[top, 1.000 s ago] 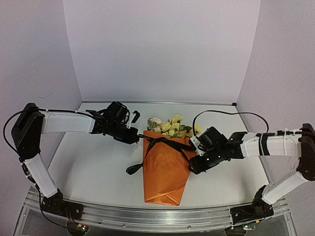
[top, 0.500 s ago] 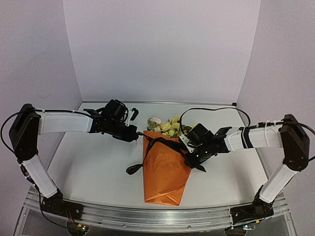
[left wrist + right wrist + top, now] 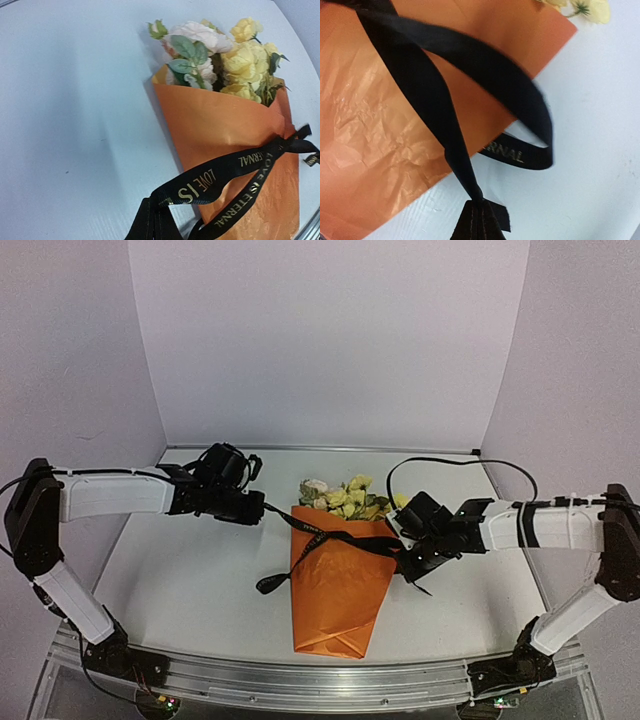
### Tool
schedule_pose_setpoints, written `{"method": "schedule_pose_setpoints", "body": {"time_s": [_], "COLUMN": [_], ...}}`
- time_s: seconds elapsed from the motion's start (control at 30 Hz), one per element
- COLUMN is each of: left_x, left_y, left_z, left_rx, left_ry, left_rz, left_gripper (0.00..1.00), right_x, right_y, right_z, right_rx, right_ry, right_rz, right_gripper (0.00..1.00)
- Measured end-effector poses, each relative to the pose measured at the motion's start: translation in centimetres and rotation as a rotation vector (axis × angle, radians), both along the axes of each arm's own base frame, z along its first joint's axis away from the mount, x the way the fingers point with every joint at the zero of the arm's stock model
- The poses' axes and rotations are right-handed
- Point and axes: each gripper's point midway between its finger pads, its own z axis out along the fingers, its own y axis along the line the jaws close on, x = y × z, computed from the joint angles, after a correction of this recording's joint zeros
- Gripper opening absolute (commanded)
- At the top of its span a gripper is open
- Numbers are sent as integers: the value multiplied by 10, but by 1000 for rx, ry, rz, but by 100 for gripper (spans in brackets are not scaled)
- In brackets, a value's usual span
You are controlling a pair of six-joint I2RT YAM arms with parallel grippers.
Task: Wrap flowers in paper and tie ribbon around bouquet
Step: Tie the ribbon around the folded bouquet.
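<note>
The bouquet [image 3: 338, 590] lies along the middle of the surface [image 3: 180, 580] and fills the centre lane. The ribbon [image 3: 325, 538] runs across its upper wrap, pinched by the left gripper [image 3: 262, 510] and the right gripper [image 3: 403, 556], barring any low pass there. One ribbon tail trails near-left. Bare surface lies on both near sides, under the arms, and behind the blooms up to the back wall [image 3: 320, 360].

Overhead view faces forward; both wrist views closely share bouquet [image 3: 338, 585].
</note>
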Motion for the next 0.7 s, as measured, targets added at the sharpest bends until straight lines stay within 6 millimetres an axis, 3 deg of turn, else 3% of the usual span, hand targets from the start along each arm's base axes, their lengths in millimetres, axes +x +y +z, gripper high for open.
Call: {"method": "schedule_pose_setpoints", "body": {"time_s": [0.2,0.5,0.7], "left_x": [-9,-32,-48], "left_y": [56,182,233], "left_z": [-10,-47,-59], "left_rx": [59,122,118], "left_ry": [9,124,177], "left_rz": [243,677,855], "left_gripper": [0,0,0], "right_x": [-6,-20,-25], "right_y": [-42,-112,-139], "right_z": [10,-3,-6], "right_rx": [-59,-146,-182], "right_ry": [-10,50,87], "right_rz": [-107,-313,-415], "right_gripper": [0,0,0]}}
